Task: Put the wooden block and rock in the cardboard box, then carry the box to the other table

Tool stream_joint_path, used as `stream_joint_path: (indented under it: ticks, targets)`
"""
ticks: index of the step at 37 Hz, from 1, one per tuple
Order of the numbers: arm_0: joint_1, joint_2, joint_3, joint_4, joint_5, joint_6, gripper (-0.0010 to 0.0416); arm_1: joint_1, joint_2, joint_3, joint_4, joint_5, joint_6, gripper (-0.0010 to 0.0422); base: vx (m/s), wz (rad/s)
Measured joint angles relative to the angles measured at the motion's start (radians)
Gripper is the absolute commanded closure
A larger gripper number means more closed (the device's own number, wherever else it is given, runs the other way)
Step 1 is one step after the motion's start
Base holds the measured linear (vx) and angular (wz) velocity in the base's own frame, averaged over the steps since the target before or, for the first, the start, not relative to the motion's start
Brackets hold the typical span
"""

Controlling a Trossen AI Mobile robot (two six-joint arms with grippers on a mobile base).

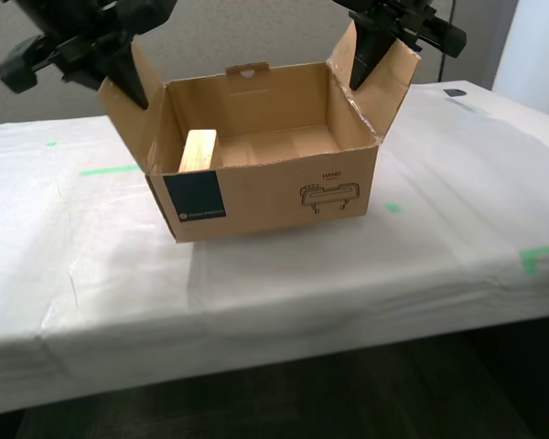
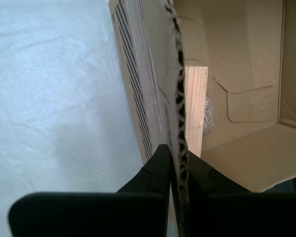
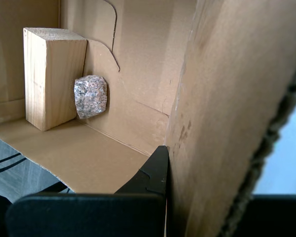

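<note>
Right, starting at the exterior view's left: pinching the cardboard box's (image 1: 284,197) upturned side flap with my second gripper (image 1: 119,69), fingers pressed together on the corrugated edge, one on either face of it, as seen clearly along the second wrist view (image 2: 176,163). Gripping the flap probably because it is the only handle a narrow claw can close on.

Moving inward: one wooden block (image 1: 199,151), lying flat against the wall on that same side. Tucked beside it and touching it, one rock (image 3: 91,96), hidden from the exterior view by the front wall but plain from across the box. Both likely shoved into that corner, so looks like loading is done.

Across to the exterior view's right: clamping the opposite flap with my first gripper (image 1: 371,55). Only one finger showing (image 3: 158,168), flat against the cardboard; partner behind the flap, so judged shut on it. Two grips, one on each side, presumably to keep the box level.

Underneath: the other table (image 1: 256,283), wrinkled white covering, four green tape marks (image 1: 110,170) counted. Cannot tell whether the box rests on it or hangs just clear. Not letting go yet.
</note>
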Motion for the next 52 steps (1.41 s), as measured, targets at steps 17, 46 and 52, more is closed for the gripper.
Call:
stream_joint_path:
  ticks: [17,46,52]
  targets:
    - [0.051,0.003,0.0,0.063,0.002,0.097,0.0406,0.026,-0.041,-0.024,0.0,-0.029,0.021,0.0413,0.13,0.176]
    - [0.019,0.058,0.0,0.137,0.027,0.22,0.0406,0.039,0.258,0.359,-0.084,-0.038,0.144,0.0413,0.038,0.148]
    - [-0.056,0.058,0.0,0.137,0.017,0.219,0.0406,0.039,0.306,0.38,-0.072,-0.009,0.151,0.0413,0.0,0.0]
